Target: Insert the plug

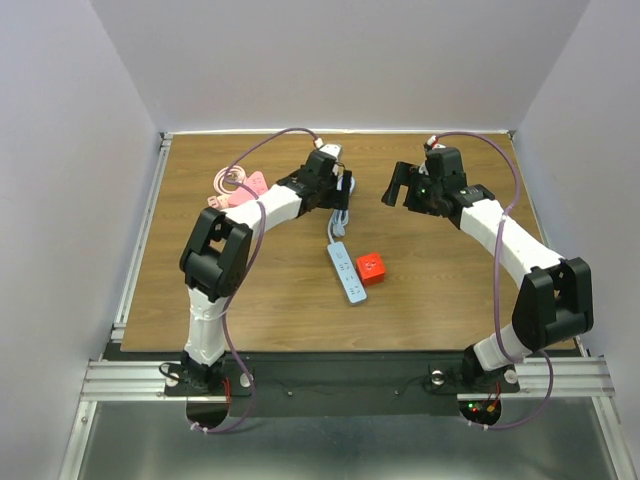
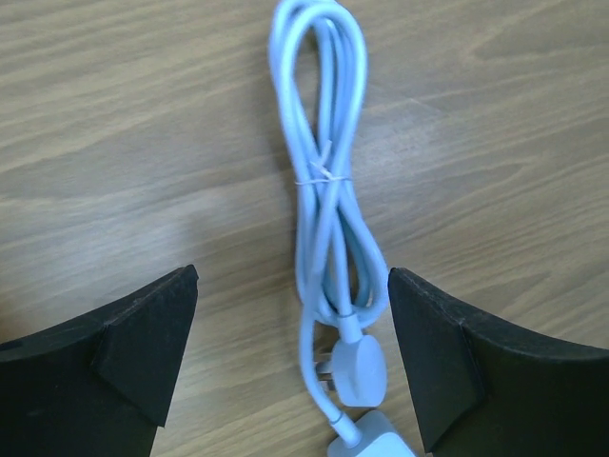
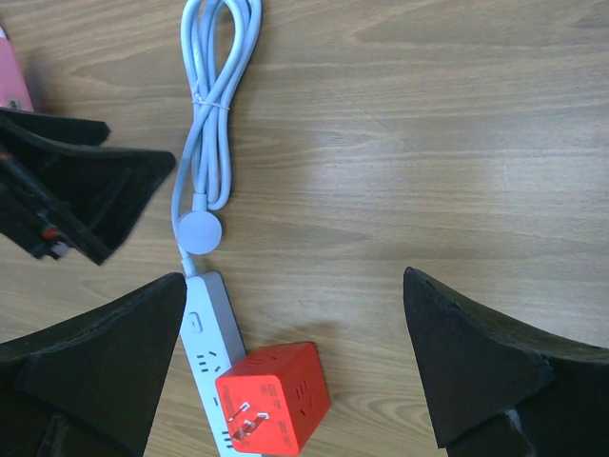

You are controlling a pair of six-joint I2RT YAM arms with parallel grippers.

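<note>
The red cube plug point(image 1: 371, 267) lies on the wooden table against the right side of the light blue power strip point(image 1: 346, 272). In the right wrist view the plug point(image 3: 276, 395) shows its metal prongs on the face turned up, beside the strip point(image 3: 205, 352). My right gripper point(image 3: 293, 278) is open and empty, above and beyond the plug; it is at the back right in the top view point(image 1: 397, 187). My left gripper point(image 2: 293, 276) is open and empty over the strip's tied cord bundle point(image 2: 324, 171); it is at the back centre in the top view point(image 1: 338, 188).
The strip's round cord plug point(image 2: 360, 367) lies below my left fingers, on the table. A pink object point(image 1: 245, 188) lies at the back left, partly under the left arm. White walls enclose the table on three sides.
</note>
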